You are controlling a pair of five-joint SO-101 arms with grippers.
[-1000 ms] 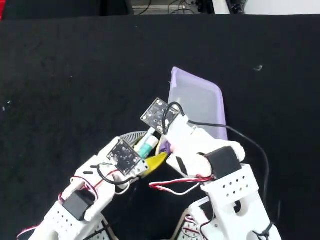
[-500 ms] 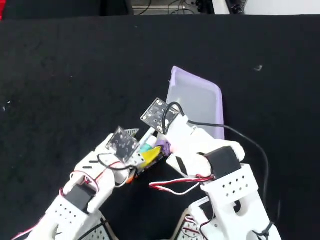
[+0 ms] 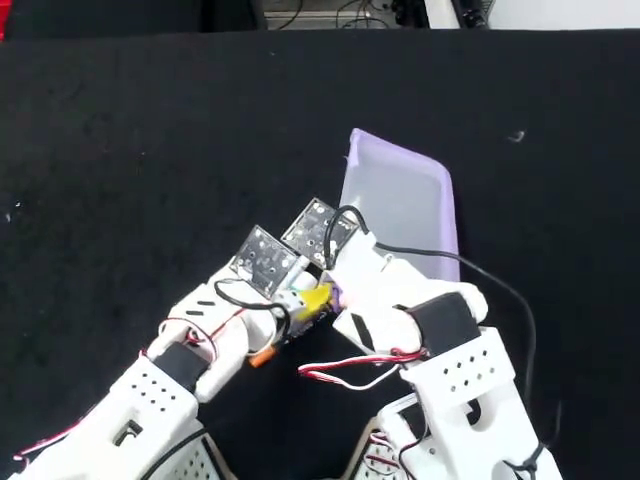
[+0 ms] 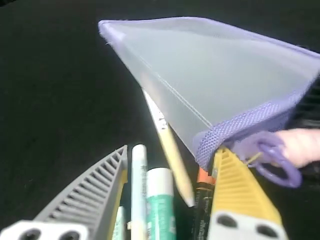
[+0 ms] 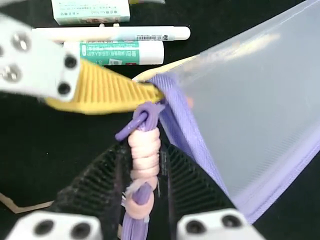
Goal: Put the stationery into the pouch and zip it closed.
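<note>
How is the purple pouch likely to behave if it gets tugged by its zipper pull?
Probably floppy: the pouch is thin see-through mesh, pulled into a peak where the right hand grips its zipper pull. Likely light, since nothing shows inside it. It may slide over the black table instead of staying put.

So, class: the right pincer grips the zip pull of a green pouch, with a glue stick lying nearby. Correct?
No, the pouch is purple, not green; the right wrist view shows it. The right pincer does grip its zip pull, and a glue stick lies nearby.
</note>
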